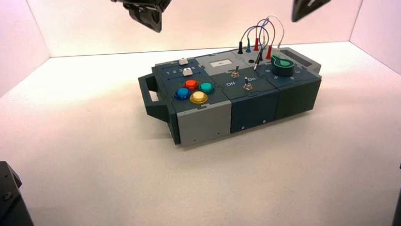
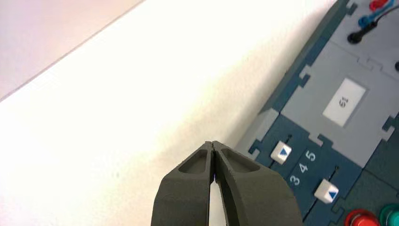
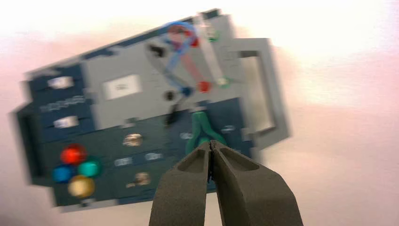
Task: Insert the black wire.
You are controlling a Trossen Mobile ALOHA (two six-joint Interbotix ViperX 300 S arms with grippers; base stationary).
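- The box [image 1: 223,99] sits on the table [image 1: 86,150], turned a little, with its wire sockets along the far edge, right of centre; that puts them nearer the right arm's side.
- The black wire [image 1: 246,35] loops up from a black plug [image 1: 240,48] seated in a far socket and arches over to its other plug [image 1: 258,61], which is out of any socket.
- That loose plug lies near the green knob [image 1: 283,65], just left of it. Its long axis is tilted, the body up and to the far right, the bare silver tip pointing down towards the near left at the box top. Whether the tip touches the panel cannot be told.
- The right gripper [image 1: 306,4] hangs high above the far right of the box, jaws pressed together and holding nothing; its wrist view looks down on the knob and wire cluster, which suggests it is lining up for the loose plug.
- The left gripper [image 1: 149,14] hangs high above the far left, jaws likewise closed on nothing, over the table beside the white sliders [image 2: 281,153]; probably parked out of the way.
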